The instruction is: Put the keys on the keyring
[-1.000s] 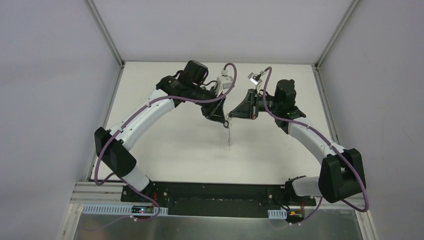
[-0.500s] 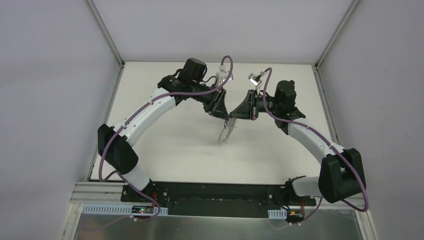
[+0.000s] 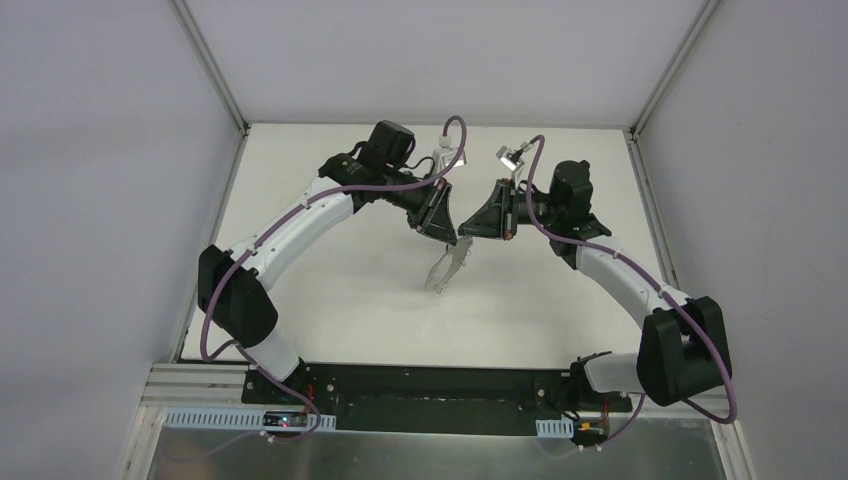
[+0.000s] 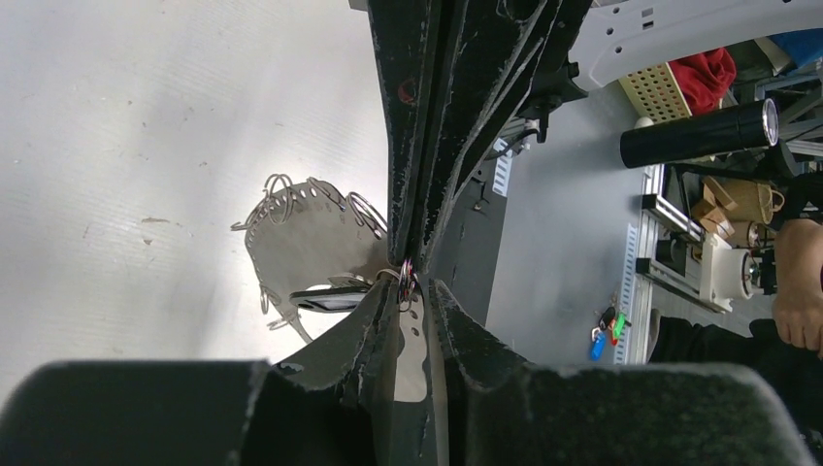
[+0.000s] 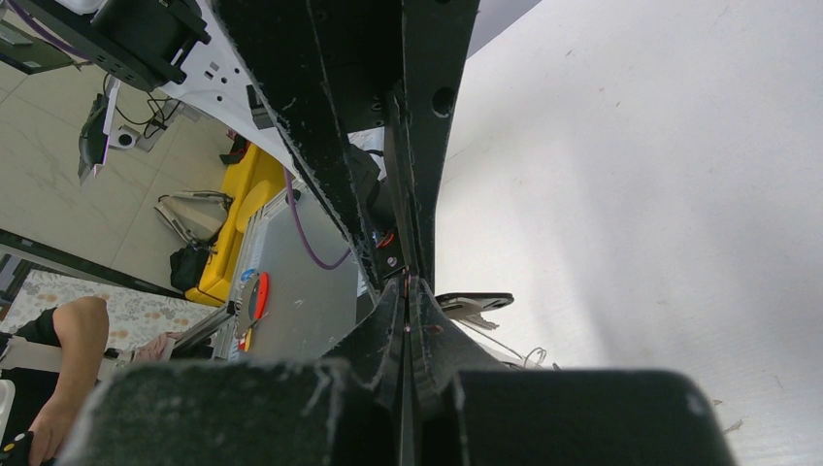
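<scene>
Both grippers meet tip to tip above the middle of the table. My left gripper (image 3: 451, 238) (image 4: 415, 288) is nearly shut on a pale strip with holes at the top of the keyring (image 3: 443, 268) (image 4: 301, 228), which hangs tilted down-left, with small silvery loops around its rim. The black-headed key (image 4: 325, 296) (image 5: 474, 301) hangs just beside the fingertips. My right gripper (image 3: 463, 235) (image 5: 409, 283) has its jaws pressed together against a tiny ring at the keyring's top. Whether it pinches that ring I cannot tell.
The white table (image 3: 330, 270) is walled by pale panels and aluminium posts (image 3: 210, 65) at the back corners. The arms' black base plate (image 3: 420, 385) runs along the near edge. A thin wire end with a small loop (image 5: 532, 357) trails below the right fingers.
The left wrist has rolled and the keyring has swung from hanging straight down to tilting down-left, its flat side now showing. The left jaws have narrowed slightly. The right arm has stayed still.
</scene>
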Robot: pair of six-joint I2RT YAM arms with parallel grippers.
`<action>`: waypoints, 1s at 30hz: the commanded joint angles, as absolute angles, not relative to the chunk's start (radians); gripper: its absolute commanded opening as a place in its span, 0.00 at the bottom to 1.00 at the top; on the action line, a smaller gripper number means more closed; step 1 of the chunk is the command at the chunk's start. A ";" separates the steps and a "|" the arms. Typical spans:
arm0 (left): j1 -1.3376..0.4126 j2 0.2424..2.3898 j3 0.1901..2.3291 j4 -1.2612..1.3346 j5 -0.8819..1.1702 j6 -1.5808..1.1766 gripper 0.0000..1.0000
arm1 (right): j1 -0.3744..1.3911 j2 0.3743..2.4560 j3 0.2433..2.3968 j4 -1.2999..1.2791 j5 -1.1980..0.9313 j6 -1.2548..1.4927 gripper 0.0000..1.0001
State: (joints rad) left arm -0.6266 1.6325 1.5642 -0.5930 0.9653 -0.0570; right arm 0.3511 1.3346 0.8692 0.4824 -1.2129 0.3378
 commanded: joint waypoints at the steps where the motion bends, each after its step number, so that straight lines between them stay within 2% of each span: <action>1: -0.621 1.642 1.579 -0.563 1.008 -0.072 0.16 | 0.344 1.316 0.874 0.543 -1.233 0.347 0.00; 9: -0.620 1.649 1.587 -0.560 1.012 -0.077 0.16 | 0.343 1.315 0.872 0.543 -1.236 0.344 0.00; 18: -0.614 1.646 1.582 -0.558 1.022 -0.074 0.08 | 0.342 1.318 0.871 0.543 -1.240 0.341 0.00; 24: -0.608 1.630 1.576 -0.558 1.028 -0.065 0.20 | 0.342 1.319 0.871 0.543 -1.247 0.342 0.00; 30: -0.600 1.621 1.575 -0.555 1.025 -0.063 0.21 | 0.343 1.324 0.873 0.543 -1.251 0.343 0.00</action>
